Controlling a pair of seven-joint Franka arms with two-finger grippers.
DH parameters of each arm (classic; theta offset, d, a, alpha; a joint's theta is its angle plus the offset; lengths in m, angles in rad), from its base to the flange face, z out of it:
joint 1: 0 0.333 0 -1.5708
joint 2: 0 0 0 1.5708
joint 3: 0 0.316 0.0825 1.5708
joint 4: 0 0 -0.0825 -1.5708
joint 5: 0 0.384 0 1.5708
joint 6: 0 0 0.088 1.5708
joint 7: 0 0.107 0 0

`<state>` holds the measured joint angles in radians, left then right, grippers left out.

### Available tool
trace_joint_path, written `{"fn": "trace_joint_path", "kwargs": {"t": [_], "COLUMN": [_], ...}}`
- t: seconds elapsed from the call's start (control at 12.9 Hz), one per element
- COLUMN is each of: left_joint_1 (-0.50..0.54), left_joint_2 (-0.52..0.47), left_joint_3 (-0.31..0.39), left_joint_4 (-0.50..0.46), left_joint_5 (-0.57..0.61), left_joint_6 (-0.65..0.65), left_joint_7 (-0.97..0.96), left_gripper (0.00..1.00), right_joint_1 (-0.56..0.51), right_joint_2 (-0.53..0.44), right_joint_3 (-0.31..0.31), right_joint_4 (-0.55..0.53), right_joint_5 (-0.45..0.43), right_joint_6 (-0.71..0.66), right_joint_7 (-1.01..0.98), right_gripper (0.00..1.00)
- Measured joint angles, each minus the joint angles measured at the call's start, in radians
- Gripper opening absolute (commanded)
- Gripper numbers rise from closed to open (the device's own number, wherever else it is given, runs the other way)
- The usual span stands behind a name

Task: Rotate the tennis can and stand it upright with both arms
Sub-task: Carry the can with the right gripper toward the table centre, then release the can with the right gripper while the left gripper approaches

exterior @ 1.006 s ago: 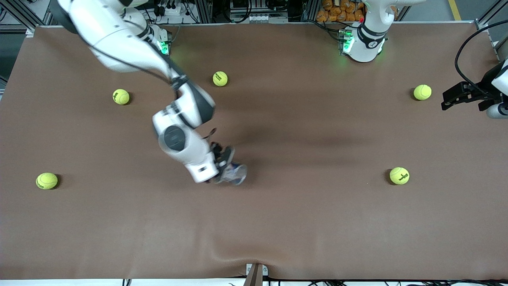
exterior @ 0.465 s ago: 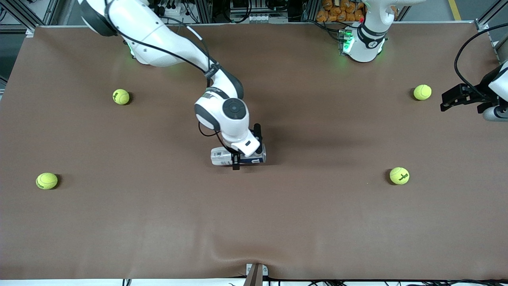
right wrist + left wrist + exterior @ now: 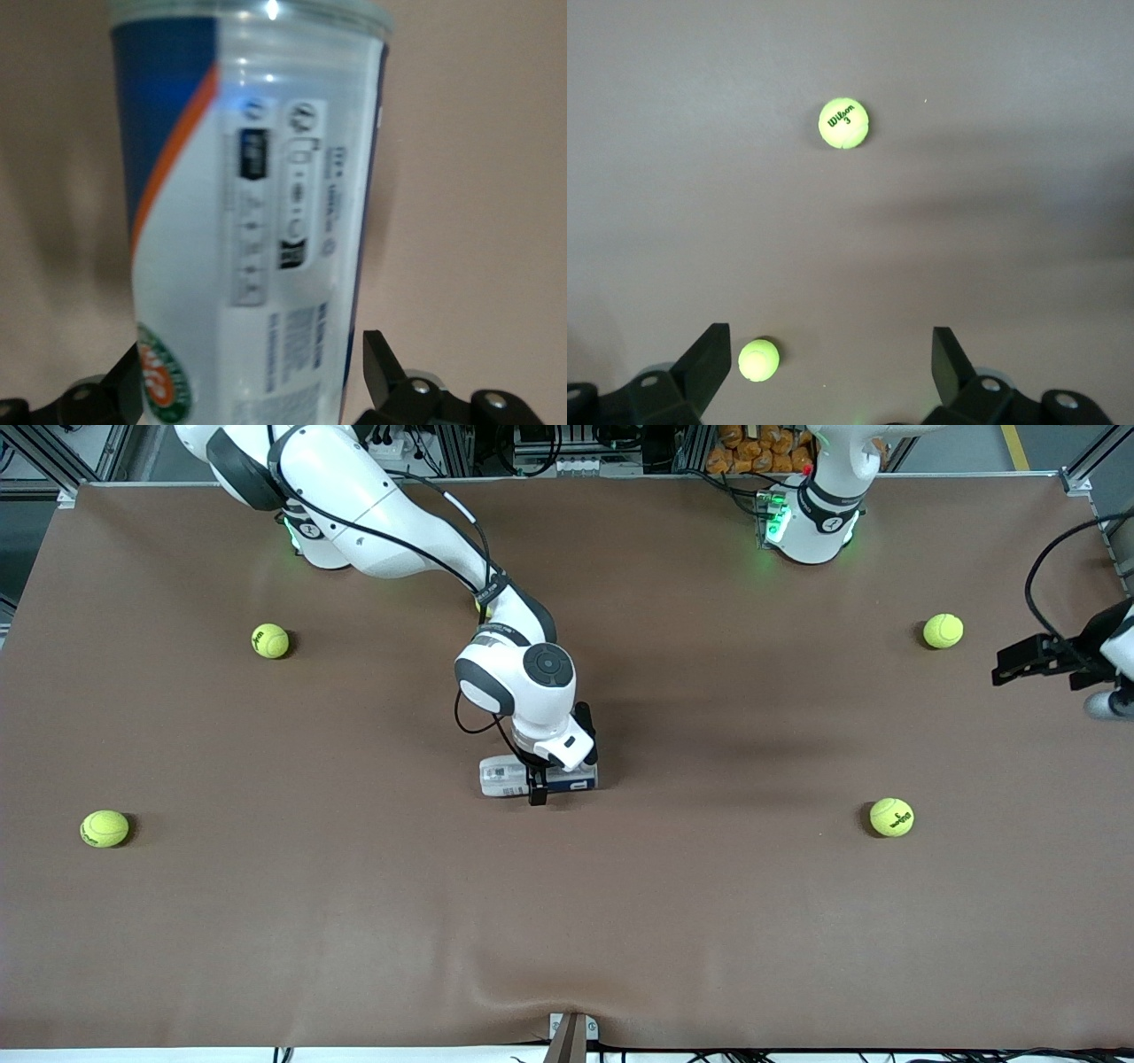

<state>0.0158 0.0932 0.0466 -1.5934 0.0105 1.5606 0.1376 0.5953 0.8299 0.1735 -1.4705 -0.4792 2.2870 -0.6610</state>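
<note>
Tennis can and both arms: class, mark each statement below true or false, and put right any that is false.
1. The tennis can lies on its side on the table. True.
2. The right gripper is over the can with its fingers open. True.
3. The left gripper is clamped around the can. False: it is open and holds nothing, at the left arm's end of the table, where that arm waits.
4. A tennis ball rests against the can. False: it lies well apart, toward the left arm's end.
5. The left wrist view shows two tennis balls. True.
</note>
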Motion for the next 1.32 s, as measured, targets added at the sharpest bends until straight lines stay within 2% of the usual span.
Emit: {"fn": "trace_joint_path", "kwargs": {"t": [0.23,0.46,0.7,1.32], "left_joint_1": [-0.001,-0.001,0.005,0.016], "left_joint_2": [0.043,0.072,0.114,0.231], "left_joint_3": [-0.005,-0.005,-0.003,-0.007], "left_joint_4": [0.0,0.0,0.0,0.001], "left_joint_5": [-0.076,-0.204,-0.346,-0.623], "left_joint_6": [0.0,0.0,0.0,0.0], "left_joint_7": [0.0,0.0,-0.002,0.001], "left_gripper": [1.0,1.0,1.0,1.0], "right_joint_1": [0.0,0.0,-0.018,-0.287], "right_joint_2": [-0.026,-0.091,-0.148,-0.267], "right_joint_3": [0.029,0.077,0.074,0.064], "right_joint_4": [0.019,0.025,0.025,0.029], "right_joint_5": [0.014,0.129,0.26,0.319], "right_joint_6": [-0.059,-0.191,-0.224,-0.387], "right_joint_7": [0.042,0.125,0.205,0.475], "right_gripper": [1.0,1.0,1.0,1.0]}}
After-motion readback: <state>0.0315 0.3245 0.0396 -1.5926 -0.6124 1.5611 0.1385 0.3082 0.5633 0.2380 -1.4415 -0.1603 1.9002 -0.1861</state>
